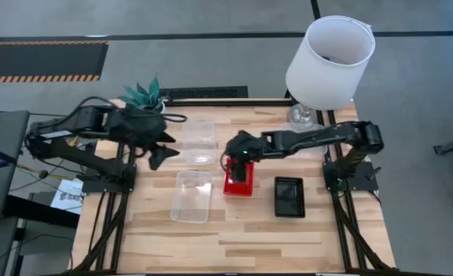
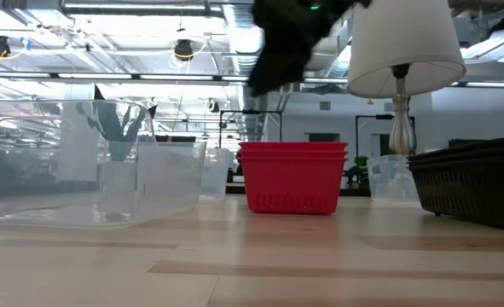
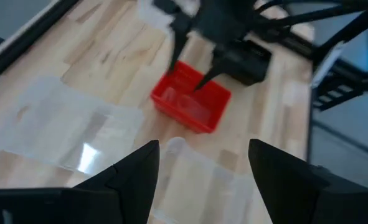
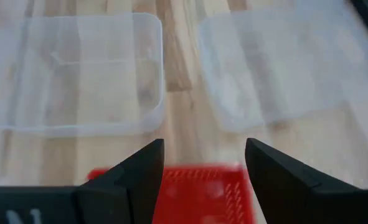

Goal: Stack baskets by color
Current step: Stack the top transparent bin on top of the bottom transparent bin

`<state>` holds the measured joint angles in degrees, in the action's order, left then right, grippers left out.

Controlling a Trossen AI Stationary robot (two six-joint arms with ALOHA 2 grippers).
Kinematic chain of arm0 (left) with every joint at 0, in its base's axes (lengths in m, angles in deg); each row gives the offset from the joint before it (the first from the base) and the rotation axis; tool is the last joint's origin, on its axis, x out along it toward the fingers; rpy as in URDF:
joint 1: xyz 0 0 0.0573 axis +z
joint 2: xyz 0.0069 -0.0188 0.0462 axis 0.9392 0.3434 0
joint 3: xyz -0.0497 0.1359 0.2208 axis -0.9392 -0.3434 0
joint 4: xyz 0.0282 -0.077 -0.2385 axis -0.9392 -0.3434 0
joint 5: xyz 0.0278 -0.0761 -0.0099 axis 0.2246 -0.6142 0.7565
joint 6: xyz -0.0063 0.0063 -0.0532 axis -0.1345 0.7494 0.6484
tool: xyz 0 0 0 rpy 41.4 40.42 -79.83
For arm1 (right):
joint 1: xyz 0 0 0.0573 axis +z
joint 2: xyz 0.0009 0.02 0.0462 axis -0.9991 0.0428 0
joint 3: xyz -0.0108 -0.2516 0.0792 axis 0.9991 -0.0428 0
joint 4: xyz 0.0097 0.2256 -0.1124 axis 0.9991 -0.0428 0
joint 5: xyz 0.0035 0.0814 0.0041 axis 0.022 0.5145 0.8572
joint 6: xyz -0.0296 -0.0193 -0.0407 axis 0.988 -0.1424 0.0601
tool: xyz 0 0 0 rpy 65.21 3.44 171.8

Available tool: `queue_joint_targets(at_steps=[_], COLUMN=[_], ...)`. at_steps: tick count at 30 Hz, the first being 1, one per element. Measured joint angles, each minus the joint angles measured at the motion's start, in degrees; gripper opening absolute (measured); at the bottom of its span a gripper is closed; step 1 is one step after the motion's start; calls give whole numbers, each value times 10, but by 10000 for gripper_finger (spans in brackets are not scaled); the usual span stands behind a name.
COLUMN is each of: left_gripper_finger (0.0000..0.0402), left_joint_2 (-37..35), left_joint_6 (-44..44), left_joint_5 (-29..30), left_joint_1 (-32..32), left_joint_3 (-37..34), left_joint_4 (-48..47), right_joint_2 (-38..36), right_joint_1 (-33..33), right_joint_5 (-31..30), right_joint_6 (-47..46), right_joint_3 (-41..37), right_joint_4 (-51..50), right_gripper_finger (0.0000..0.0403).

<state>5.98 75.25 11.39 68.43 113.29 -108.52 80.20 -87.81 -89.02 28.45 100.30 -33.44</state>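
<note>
A red mesh basket stack (image 1: 240,186) stands at mid-table on its base; two nested rims show in the low view (image 2: 292,153). A black mesh basket (image 1: 289,196) sits to its right. Clear baskets lie flat at the far middle (image 1: 199,132) and the near middle (image 1: 192,195). My right gripper (image 1: 235,165) hovers open above the red stack (image 4: 184,193), well clear of its rim in the low view (image 2: 290,43). My left gripper (image 1: 161,156) is raised at the left and open (image 3: 202,168), with nothing between its fingers.
A white lampshade (image 1: 329,61) on a glass foot stands at the far right. A small green plant (image 1: 144,96) is at the far left, behind my left arm. Another clear container (image 2: 390,177) shows by the lamp foot. Bare wood lies along the table's near edge (image 1: 234,245).
</note>
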Motion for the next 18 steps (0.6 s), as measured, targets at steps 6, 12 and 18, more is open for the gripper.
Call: queue_joint_targets(at_steps=[6, 12, 18], left_gripper_finger=[234, 234, 234], left_joint_2=[-45, -72, -78], left_joint_6=[64, 91, 113], left_joint_5=[30, 62, 68], left_joint_1=[-32, -50, -62], left_joint_3=[-1, -1, -1], left_joint_4=[-8, -17, -37], right_joint_2=[88, 157, 208], right_joint_1=[-12, -17, -19], right_joint_5=[-1, -1, -20], right_joint_6=[116, 205, 249], right_joint_3=[110, 187, 211], right_joint_4=[-45, -99, -97], right_gripper_finger=[244, 244, 244])
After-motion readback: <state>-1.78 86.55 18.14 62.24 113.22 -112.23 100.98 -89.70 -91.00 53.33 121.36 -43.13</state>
